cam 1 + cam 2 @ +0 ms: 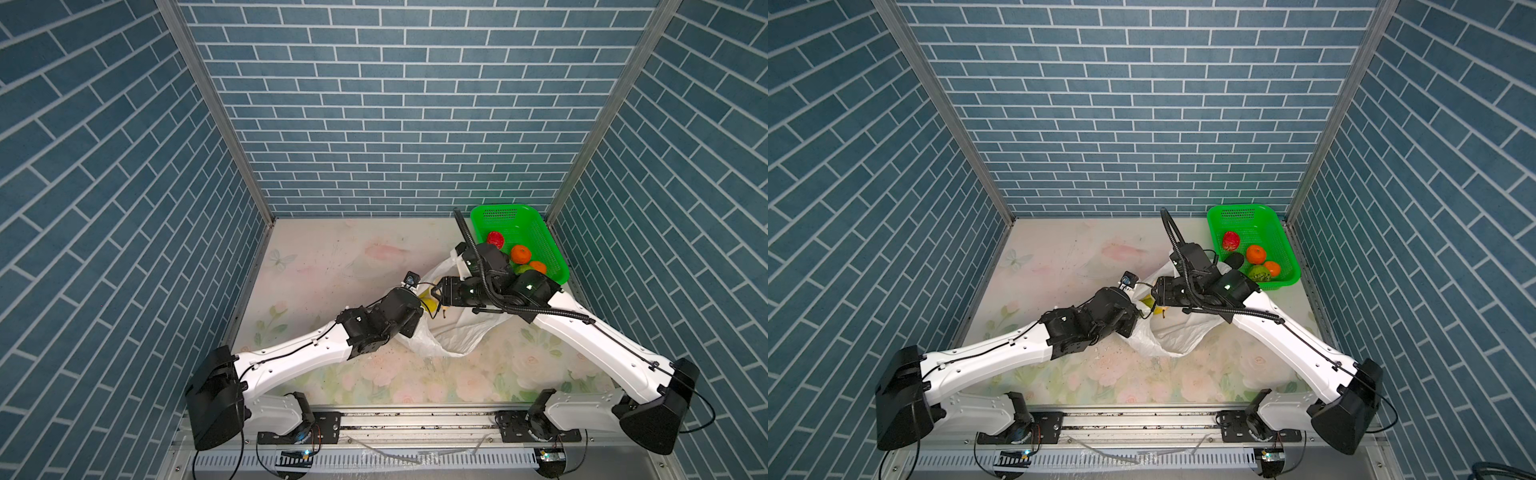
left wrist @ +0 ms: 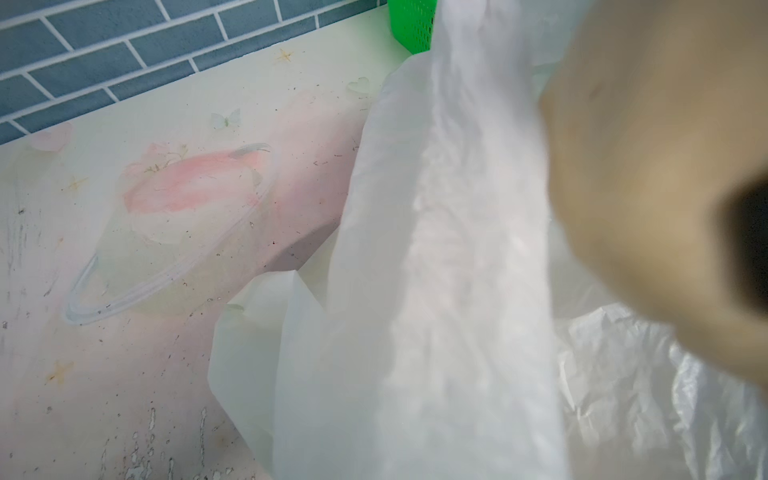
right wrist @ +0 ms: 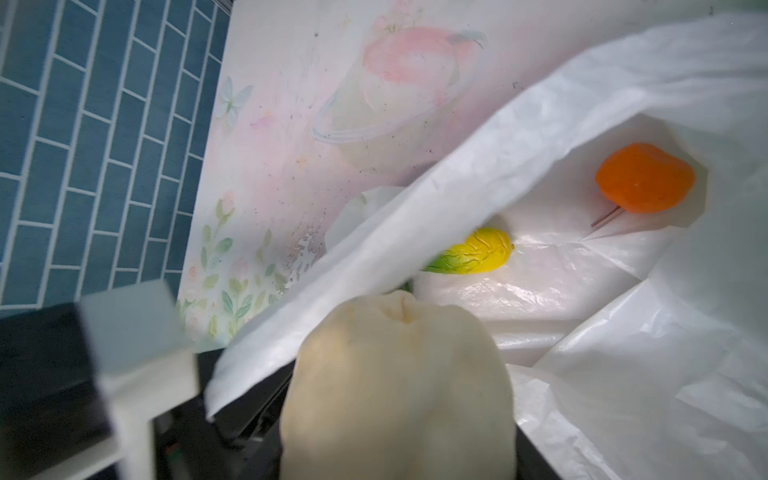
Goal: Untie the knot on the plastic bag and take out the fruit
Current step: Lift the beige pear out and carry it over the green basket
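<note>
The right hand (image 1: 437, 293) grasped a pale cream rounded toy fruit (image 3: 399, 386) at the mouth of the thin translucent white plastic bag (image 1: 453, 338) on the floral surface (image 1: 332, 266). The left hand (image 1: 415, 326) was clenched on the bag's rim, just beside that fruit.

The left arm (image 1: 291, 353) and right arm (image 1: 602, 343) look alike — glossy white shells, black joints, bulky black elbow housings, thin black cables; a ribbed black hose (image 1: 465, 230) runs along the right.

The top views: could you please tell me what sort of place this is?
Probably a staged robot test cell: blue brick-print walls, a floral table, two arms mounted on a rail.
</note>
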